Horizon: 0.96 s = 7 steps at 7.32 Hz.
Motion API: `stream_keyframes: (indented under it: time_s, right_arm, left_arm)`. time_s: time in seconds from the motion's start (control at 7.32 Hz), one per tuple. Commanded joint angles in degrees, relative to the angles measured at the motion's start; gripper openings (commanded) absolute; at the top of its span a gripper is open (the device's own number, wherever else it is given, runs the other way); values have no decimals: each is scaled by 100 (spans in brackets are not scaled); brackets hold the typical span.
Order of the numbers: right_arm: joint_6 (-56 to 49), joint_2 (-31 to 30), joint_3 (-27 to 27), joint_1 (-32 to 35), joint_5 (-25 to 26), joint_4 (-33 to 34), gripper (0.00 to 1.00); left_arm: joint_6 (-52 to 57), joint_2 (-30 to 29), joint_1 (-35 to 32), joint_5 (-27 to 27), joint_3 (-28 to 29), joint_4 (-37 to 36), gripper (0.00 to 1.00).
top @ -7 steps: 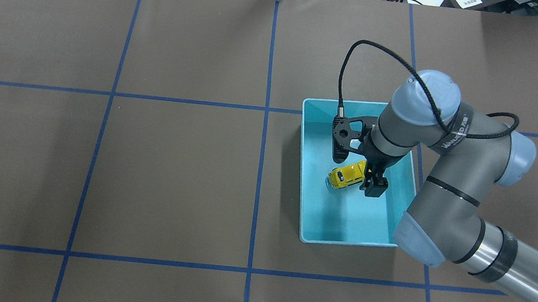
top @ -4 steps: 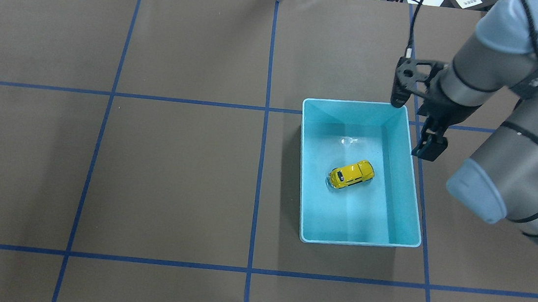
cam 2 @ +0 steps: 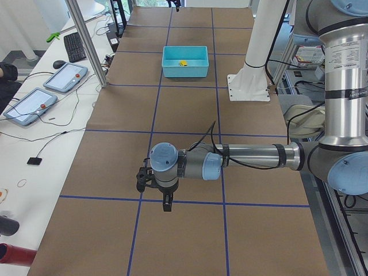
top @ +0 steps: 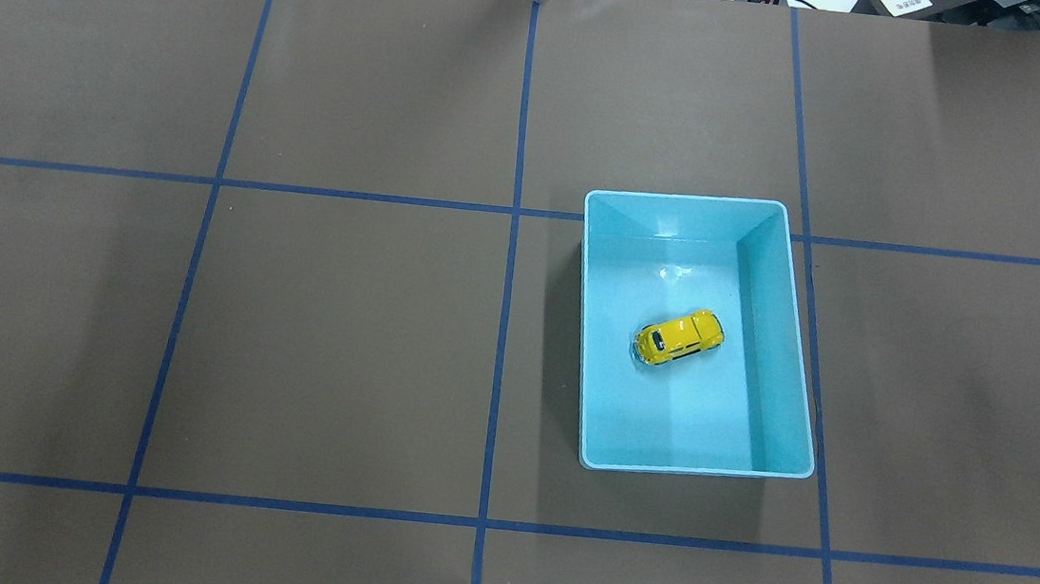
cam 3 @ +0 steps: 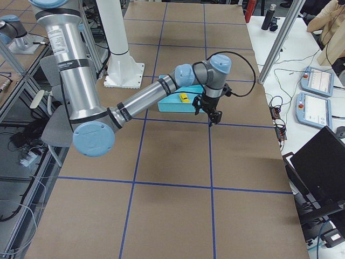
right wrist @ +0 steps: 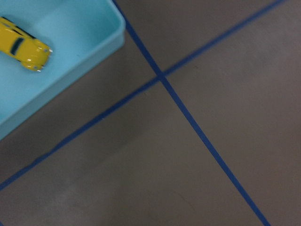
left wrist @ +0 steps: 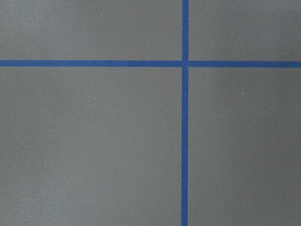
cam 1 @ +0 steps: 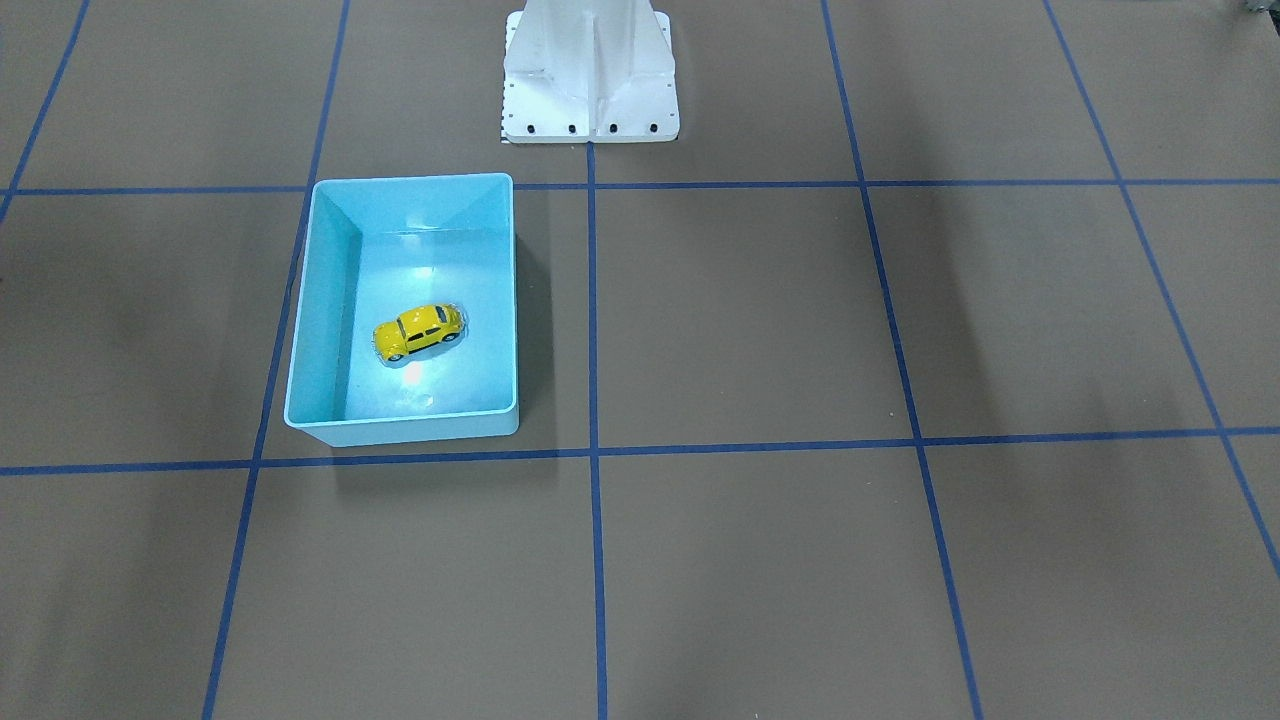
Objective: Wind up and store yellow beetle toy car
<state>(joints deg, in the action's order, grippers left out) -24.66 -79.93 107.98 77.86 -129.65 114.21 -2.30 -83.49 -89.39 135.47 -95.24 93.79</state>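
The right gripper (cam 3: 210, 115) shows its jaws wide open in the right side view, and the overhead view crops it to 2 dark bits at the edge. The left gripper (cam 2: 166, 204) shows only from the side. The right wrist view blurs and crops the yellow beetle toy car (right wrist: 23, 44) and the light-blue bin (right wrist: 84, 52).

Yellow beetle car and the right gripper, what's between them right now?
Between the yellow beetle toy car and the right gripper: only the light-blue bin's wall, then bare table with blue tape. The exterior right view shows it.
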Motion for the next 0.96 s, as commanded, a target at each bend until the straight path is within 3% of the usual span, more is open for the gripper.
stream_keyframes:
  time_s: [0.0, 0.14, 0.41, 0.55, 0.68, 0.82]
  right_arm:
    - [346, -890, -381, 1243, -69, -39, 100]
    - [322, -1145, -383, 1528, -43, -48, 100]
    - [330, -1262, -951, 1800, 228, -66, 100]
    - [383, -1314, -1024, 1838, 595, -327, 100]
    - [844, -1419, -1320, 1838, 799, -982, 100]
    - [1710, -1464, -1880, 1838, 531, -1911, 100]
  left_arm:
    - [2, -1, 0, 6, 6, 7, 100]
    - [28, -1, 0, 6, 15, 7, 100]
    - [28, -1, 0, -11, 15, 7, 100]
    - [28, -1, 0, -3, 15, 7, 100]
    - [28, -1, 0, 6, 15, 7, 100]
    - [28, -1, 0, -3, 15, 7, 100]
